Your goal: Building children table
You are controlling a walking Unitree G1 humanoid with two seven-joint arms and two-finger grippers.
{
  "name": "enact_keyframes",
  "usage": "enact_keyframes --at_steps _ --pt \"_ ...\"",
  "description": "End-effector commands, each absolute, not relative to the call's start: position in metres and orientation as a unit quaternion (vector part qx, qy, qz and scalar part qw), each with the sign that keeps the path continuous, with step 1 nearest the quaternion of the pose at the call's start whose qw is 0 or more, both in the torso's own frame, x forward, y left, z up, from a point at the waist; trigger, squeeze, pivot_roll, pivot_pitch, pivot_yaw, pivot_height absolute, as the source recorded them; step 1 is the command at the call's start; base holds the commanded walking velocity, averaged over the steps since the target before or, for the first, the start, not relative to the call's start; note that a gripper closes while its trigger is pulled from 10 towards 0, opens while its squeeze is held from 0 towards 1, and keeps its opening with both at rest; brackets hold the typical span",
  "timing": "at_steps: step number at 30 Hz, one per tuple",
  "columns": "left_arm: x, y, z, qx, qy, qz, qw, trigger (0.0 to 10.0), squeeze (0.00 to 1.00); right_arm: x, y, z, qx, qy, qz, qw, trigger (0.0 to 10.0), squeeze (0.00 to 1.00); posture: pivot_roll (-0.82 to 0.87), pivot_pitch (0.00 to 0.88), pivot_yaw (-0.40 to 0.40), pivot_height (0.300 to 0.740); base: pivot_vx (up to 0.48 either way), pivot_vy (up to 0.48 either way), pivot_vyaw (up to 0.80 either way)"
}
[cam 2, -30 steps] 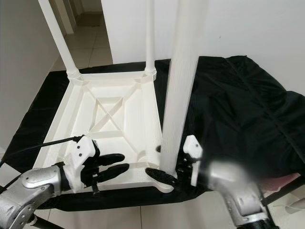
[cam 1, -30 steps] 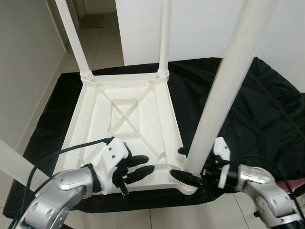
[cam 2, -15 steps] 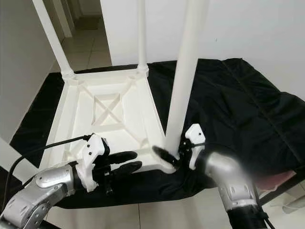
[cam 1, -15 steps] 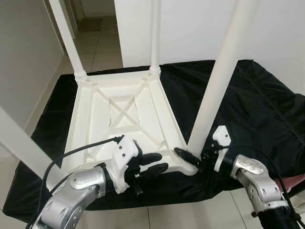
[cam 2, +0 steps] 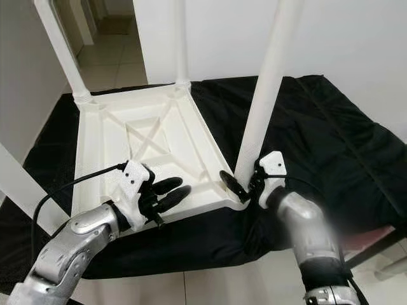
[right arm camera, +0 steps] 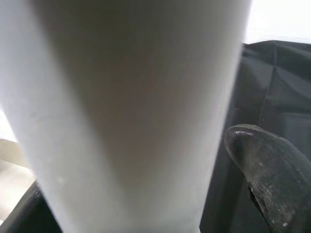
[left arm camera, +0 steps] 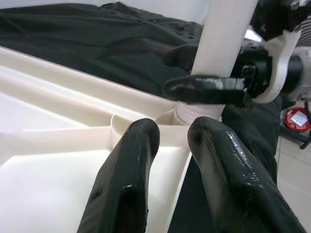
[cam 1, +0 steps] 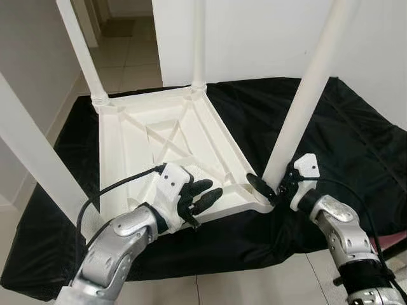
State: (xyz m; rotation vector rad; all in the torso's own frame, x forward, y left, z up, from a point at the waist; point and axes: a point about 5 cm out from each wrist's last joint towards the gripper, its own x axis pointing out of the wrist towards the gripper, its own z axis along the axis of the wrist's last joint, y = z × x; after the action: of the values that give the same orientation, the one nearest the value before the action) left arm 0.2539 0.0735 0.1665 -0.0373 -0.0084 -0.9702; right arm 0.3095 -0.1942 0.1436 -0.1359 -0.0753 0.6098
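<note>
The right gripper point(cam 1: 270, 189) is clenched around the base of the near right leg point(cam 1: 305, 105) of the children table point(cam 1: 165, 152), one black finger point(left arm camera: 204, 89) lying across the leg's front just above its socket and the other behind it. In the right wrist view the white leg point(right arm camera: 131, 111) stands right against the camera with one fingertip point(right arm camera: 269, 165) beside it. The left gripper point(cam 1: 202, 196) hovers just over the table's near edge, its two fingers point(left arm camera: 131, 170) a little apart and grasping nothing, pointing toward the right gripper and that same leg socket.

The white plastic table lies upside down, its ribbed underside with a cross brace point(cam 1: 166, 135) facing up. Four legs rise from its corners: the gripped one, the far right leg point(cam 1: 198, 44), the far left leg point(cam 1: 79, 47), and the near left leg point(cam 1: 32, 155), which runs up close past the camera beside the left arm. A black cable point(cam 1: 114, 190) loops from the left wrist across the table's near left part.

The table rests on a low surface covered by a black cloth point(cam 1: 356, 133), wrinkled and spread well beyond the table on the robot's right. Beyond it stands a white wall point(cam 1: 254, 38), and light floor tiles point(cam 1: 127, 57) run away through an opening at the far left. Something red point(left arm camera: 297, 119) lies on the floor past the right arm; what it is I cannot tell.
</note>
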Motion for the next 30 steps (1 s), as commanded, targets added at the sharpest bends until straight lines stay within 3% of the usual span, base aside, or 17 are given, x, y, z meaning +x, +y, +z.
enact_keyframes --at_steps 1,15,20,22,30 --pt "0.256 0.074 0.162 -0.012 0.012 -0.458 0.889 10.0 0.0 0.312 -0.193 0.143 -0.065 -0.037 0.295 0.953 10.0 0.0 -0.08 0.043 0.029 0.74 0.0 0.0 0.0" --pt "0.253 0.064 0.155 -0.039 0.035 -0.463 0.885 10.0 0.0 0.309 -0.186 0.146 -0.042 -0.068 0.276 0.958 10.0 0.0 -0.07 0.046 0.043 0.74 0.0 0.0 0.0" --pt "0.251 0.066 0.157 -0.033 0.03 -0.458 0.888 10.0 0.0 0.31 -0.193 0.146 -0.047 -0.072 0.257 0.963 10.0 0.0 -0.05 0.041 0.035 0.74 0.0 0.0 0.0" --pt "0.25 0.07 0.156 -0.007 0.021 -0.442 0.897 10.0 0.0 0.312 -0.209 0.148 -0.061 -0.072 0.223 0.97 10.0 0.0 -0.05 0.027 0.027 0.74 0.0 0.0 0.0" --pt "0.249 0.067 0.154 -0.009 0.028 -0.436 0.899 10.0 0.0 0.313 -0.217 0.148 -0.064 -0.07 0.209 0.973 10.0 0.0 -0.04 0.007 0.028 0.74 0.0 0.0 0.0"
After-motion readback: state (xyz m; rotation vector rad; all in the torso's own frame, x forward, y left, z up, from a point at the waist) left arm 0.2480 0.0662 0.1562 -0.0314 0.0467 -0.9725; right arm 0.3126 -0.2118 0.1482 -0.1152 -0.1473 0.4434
